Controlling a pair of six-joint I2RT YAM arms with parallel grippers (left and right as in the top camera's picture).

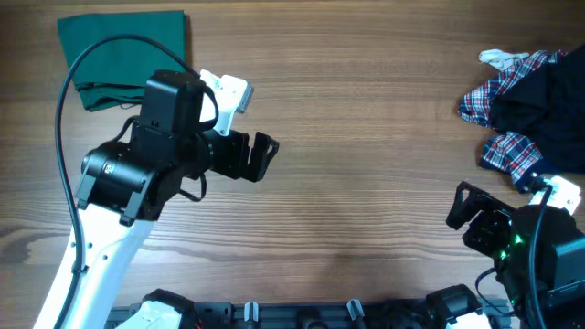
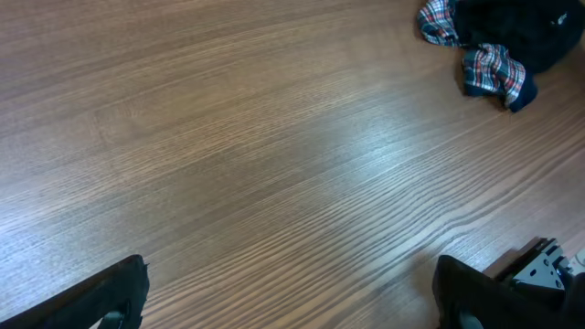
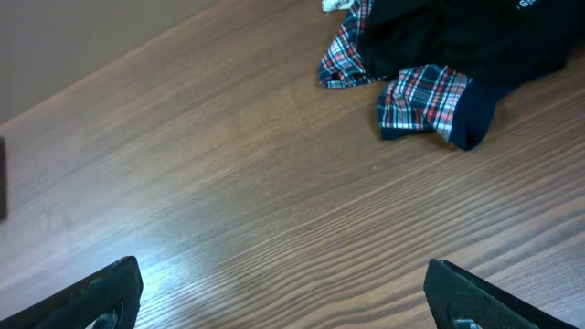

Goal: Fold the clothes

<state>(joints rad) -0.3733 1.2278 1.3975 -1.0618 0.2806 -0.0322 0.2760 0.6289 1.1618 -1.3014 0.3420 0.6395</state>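
One dark green cloth (image 1: pixel 123 50) lies folded at the wooden table's (image 1: pixel 366 137) far left corner, while a crumpled navy-and-plaid garment (image 1: pixel 530 110) at the right edge is yet to be folded, left gripper (image 1: pixel 265 157) and right gripper (image 1: pixel 454 207) both spread wide, empty, over bare wood.

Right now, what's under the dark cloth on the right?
Red-and-blue checked fabric pokes out from beneath the dark cloth. How far it runs underneath, and anything else there, is hidden.
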